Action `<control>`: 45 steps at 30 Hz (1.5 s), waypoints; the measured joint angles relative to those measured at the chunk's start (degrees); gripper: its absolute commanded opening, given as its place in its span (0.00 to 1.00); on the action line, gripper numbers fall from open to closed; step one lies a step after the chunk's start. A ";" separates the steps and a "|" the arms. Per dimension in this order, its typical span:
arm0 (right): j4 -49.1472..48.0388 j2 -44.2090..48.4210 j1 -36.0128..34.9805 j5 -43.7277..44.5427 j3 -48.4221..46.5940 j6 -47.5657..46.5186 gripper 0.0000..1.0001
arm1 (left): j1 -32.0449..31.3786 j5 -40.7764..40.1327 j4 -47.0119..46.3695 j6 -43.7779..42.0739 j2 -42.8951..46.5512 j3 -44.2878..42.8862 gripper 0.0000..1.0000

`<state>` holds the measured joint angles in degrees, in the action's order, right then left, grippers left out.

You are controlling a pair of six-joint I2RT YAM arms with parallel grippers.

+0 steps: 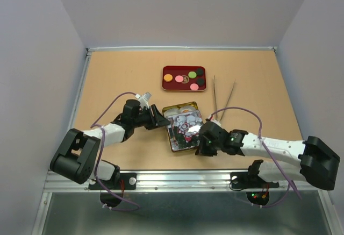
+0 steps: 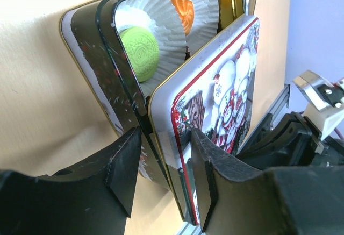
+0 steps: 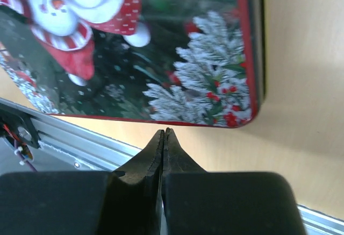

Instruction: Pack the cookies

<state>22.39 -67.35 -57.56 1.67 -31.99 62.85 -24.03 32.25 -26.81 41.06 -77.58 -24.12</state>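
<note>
Table [image 1: 107, 73] carried the tin [image 2: 88, 47] at centre. Lid [image 1: 184, 125] lay skewed over the tin's near part, long axis running from the near edge toward the far end. The far end was uncovered, with two cookies [image 2: 140, 52] (green, orange) in paper cups [image 2: 207, 4].

Tray [image 1: 166, 69] with more cookies sat beyond the tin, away from both tools.

Left tool [image 2: 164, 151] was open, straddling the tin's left wall and a lid corner; contact not resolvable. Right tool [image 3: 163, 138] was closed on nothing, just beside the lid's near edge.

Judgement: left tool better placed to move the lid.
</note>
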 measured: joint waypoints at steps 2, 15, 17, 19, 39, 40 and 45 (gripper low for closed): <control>-0.92 0.15 -1.51 2.69 0.00 0.66 0.01 | 0.00 -0.07 -0.42 0.07 0.09 0.26 0.52; -3.08 -3.63 -6.71 12.04 -2.49 1.20 0.00 | 0.02 -0.42 -1.09 0.17 0.09 0.68 0.59; -3.08 -3.63 -6.71 12.70 -2.95 1.01 0.00 | 0.07 -0.72 -1.31 0.15 0.09 0.81 0.63; -3.10 -3.63 -6.73 13.53 -3.43 0.63 0.00 | 0.09 -1.33 -1.33 0.17 0.09 1.07 0.68; -3.37 -5.07 -6.99 17.22 -6.91 -1.62 0.00 | 0.02 -2.91 -0.79 0.20 7.04 4.87 0.92; -3.39 -5.31 -6.99 17.40 -7.19 -1.84 0.00 | 0.02 -2.97 -0.76 0.31 7.82 5.03 0.92; -3.34 -6.71 -6.99 18.49 -8.76 -3.13 0.01 | 0.00 -3.21 -0.83 1.29 11.50 5.33 0.92</control>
<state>19.05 -74.06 -64.55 20.16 -40.75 59.72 -24.03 29.04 -27.64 42.35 -66.08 -18.79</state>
